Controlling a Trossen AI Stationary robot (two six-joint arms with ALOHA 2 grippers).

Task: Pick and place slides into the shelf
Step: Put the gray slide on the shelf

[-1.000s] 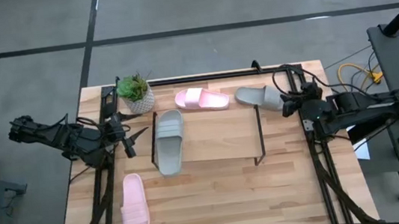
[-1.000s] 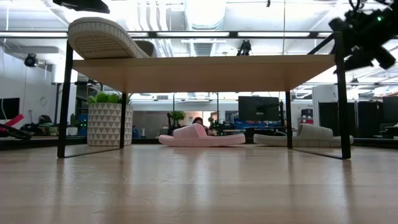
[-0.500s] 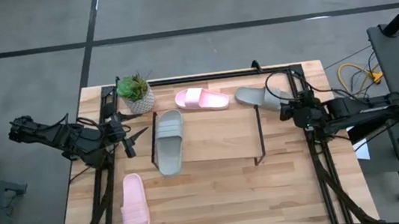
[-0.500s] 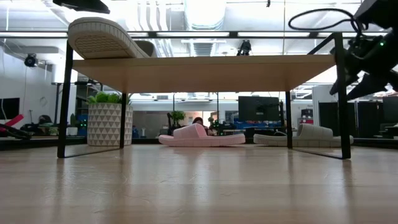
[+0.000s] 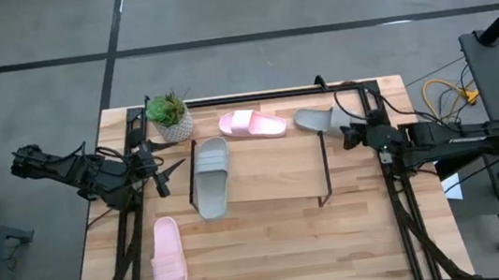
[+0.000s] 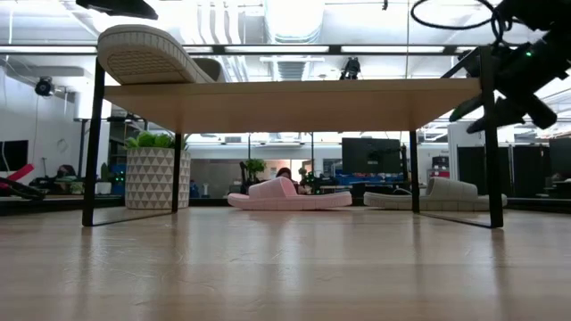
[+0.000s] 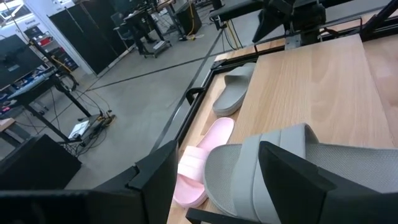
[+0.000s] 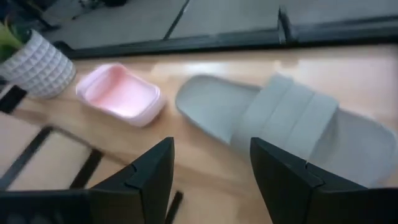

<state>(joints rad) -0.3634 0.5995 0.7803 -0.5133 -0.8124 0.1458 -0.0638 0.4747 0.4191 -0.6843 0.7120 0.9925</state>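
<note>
A grey slide [image 5: 210, 176] lies on the shelf [image 5: 272, 170] at its left end, its heel end overhanging the board [image 6: 147, 52]. A second grey slide [image 5: 320, 121] rests sole-down at the table's far right, and a pink slide [image 5: 252, 123] lies to its left. Another pink slide [image 5: 169, 258] lies near the front left. My right gripper [image 5: 351, 135] is open, hovering just right of the far grey slide [image 8: 289, 124] and aimed at it. My left gripper [image 5: 167, 175] waits open, left of the shelf.
A potted plant [image 5: 170, 117] stands at the far left corner, beside the shelf's left end. Black frame rails [image 5: 399, 208] run along both table sides and the far edge. Bare wood [image 5: 281, 249] lies in front of the shelf.
My right gripper has edged toward the table's left, closer to the far grey slide, and has dropped a little. It has stayed open. The slides and the shelf have not moved.
</note>
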